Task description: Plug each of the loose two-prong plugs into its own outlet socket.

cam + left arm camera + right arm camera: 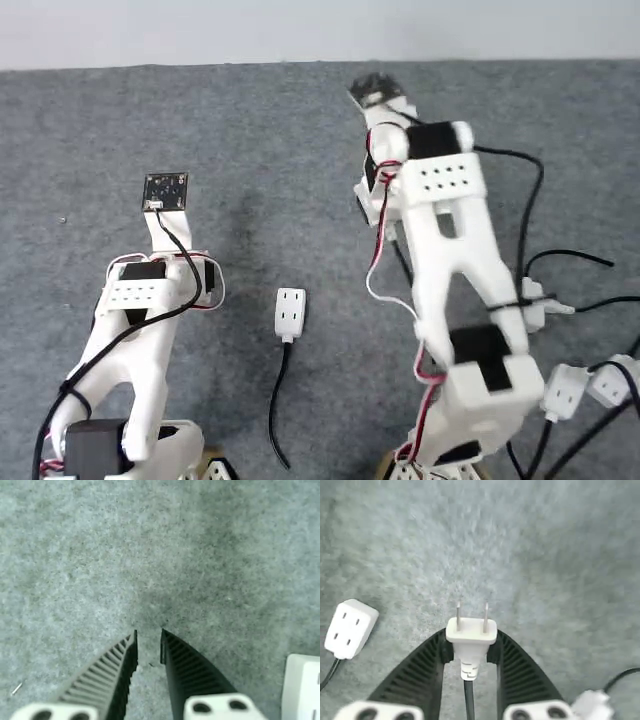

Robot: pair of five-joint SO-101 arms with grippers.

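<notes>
A white two-prong plug point(471, 632) with a black cord is clamped in my right gripper point(471, 637), prongs pointing away from the wrist over the grey carpet. A white outlet block point(290, 310) on a black cord lies on the carpet between the two arms. That outlet block point(350, 628) lies apart from the held plug, off to its side. My left gripper point(148, 635) hangs just above bare carpet, its fingers nearly together with nothing between them. A corner of the outlet block point(303, 686) lies close beside it.
More white plugs and blocks point(562, 388) with black cables point(570, 258) lie tangled by the right arm's base point(480, 400). One of these white connectors point(592, 703) lies near the right gripper. Grey carpet point(260, 140) covers the table up to a pale wall.
</notes>
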